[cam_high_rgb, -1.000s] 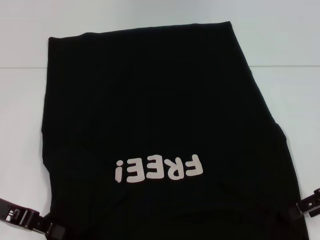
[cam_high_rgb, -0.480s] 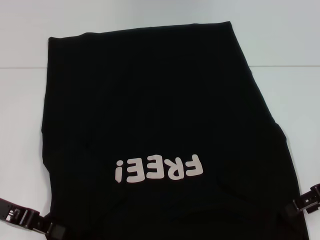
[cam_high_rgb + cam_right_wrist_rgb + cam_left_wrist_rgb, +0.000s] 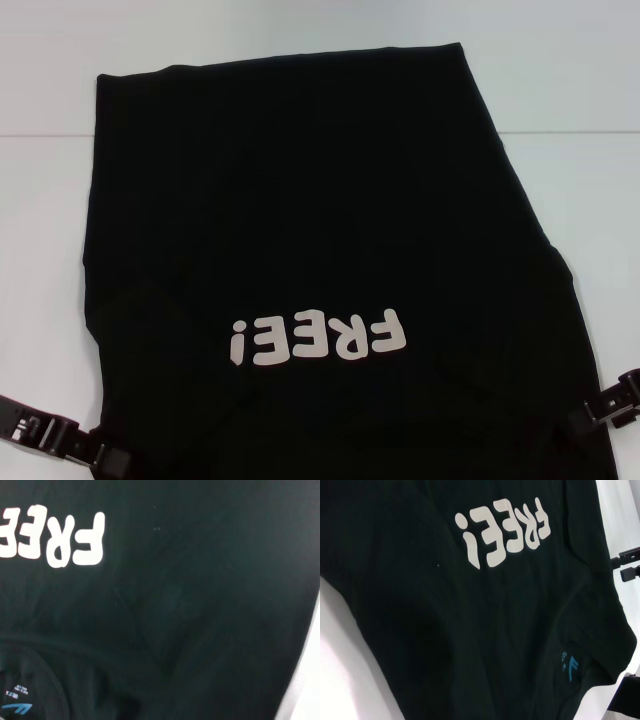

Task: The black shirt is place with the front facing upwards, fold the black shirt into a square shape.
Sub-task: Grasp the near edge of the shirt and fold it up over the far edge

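Note:
The black shirt [image 3: 320,220] lies flat on the white table [image 3: 40,220], front up, its sides spread out. Its white "FREE!" lettering [image 3: 318,338] reads upside down near the near end. The lettering also shows in the left wrist view [image 3: 502,530] and the right wrist view [image 3: 75,540]. The blue neck label [image 3: 570,666] sits at the near end and also shows in the right wrist view [image 3: 15,700]. My left gripper [image 3: 60,440] is at the shirt's near left corner. My right gripper [image 3: 612,405] is at its near right edge.
White table surface shows on both sides of the shirt and beyond its far edge [image 3: 560,80]. The right gripper also shows at the shirt's edge in the left wrist view [image 3: 626,564].
The right gripper has barely moved at the shirt's right edge. The left gripper has barely moved. The shirt lies as before.

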Robot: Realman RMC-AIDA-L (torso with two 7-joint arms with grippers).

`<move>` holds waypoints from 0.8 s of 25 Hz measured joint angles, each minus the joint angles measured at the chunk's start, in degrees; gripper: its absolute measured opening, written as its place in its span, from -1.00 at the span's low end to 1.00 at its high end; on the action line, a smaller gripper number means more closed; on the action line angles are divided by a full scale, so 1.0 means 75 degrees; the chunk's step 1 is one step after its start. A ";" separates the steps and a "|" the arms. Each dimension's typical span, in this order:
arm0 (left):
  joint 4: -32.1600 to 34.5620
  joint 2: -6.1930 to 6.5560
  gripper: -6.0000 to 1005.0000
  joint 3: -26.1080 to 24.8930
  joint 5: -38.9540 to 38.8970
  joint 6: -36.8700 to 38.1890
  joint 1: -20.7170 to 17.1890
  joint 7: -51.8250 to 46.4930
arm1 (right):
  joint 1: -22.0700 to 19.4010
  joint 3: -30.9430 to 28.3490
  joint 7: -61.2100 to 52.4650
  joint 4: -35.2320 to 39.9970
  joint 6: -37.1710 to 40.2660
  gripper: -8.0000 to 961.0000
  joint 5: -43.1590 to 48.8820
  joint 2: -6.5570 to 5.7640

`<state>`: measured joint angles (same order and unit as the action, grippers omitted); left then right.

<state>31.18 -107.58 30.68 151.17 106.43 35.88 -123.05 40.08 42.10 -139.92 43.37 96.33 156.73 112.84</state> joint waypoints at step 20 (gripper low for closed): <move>0.0010 0.0000 -0.92 -0.0001 0.0000 -0.0022 0.0030 0.0000 | 0.0076 0.0011 -0.0032 -0.0032 -0.0079 0.59 0.0080 0.0062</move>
<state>31.26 -107.58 30.67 151.17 106.27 36.11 -123.05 40.65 42.19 -140.16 43.12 95.73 157.33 113.31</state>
